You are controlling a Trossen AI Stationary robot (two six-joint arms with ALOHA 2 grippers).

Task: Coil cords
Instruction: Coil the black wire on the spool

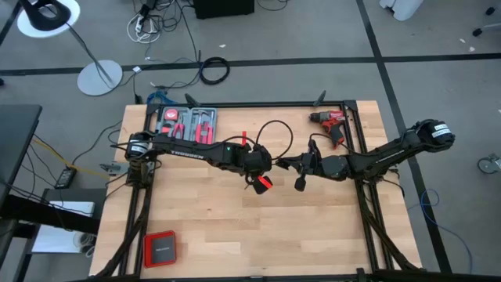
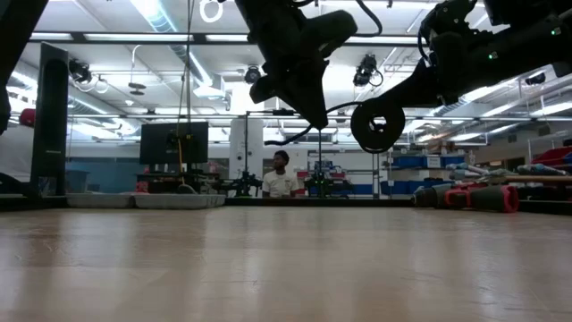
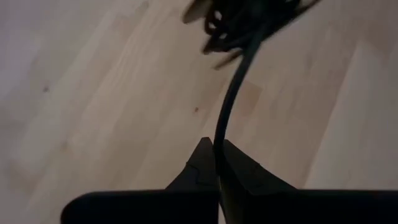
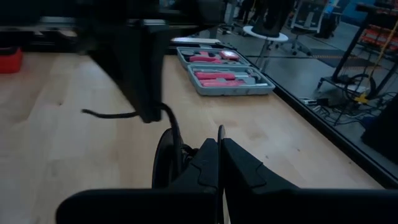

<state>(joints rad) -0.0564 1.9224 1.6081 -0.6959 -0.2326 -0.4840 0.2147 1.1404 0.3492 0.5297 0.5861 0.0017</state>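
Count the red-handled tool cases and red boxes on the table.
2: the open tool case at the far left edge, and an open red box at the near left corner. None seems hidden.

Overhead ceiling strip lights [image 2: 170,16] glare brightly; the pale wooden tabletop [image 1: 235,227] is evenly lit with faint shadows. Wrist views are blurred, dark foregrounds out of focus.

We saw the thin black cord [image 3: 231,93] run blurred out of the left wrist view's edge; its plug ends were too small to tell.
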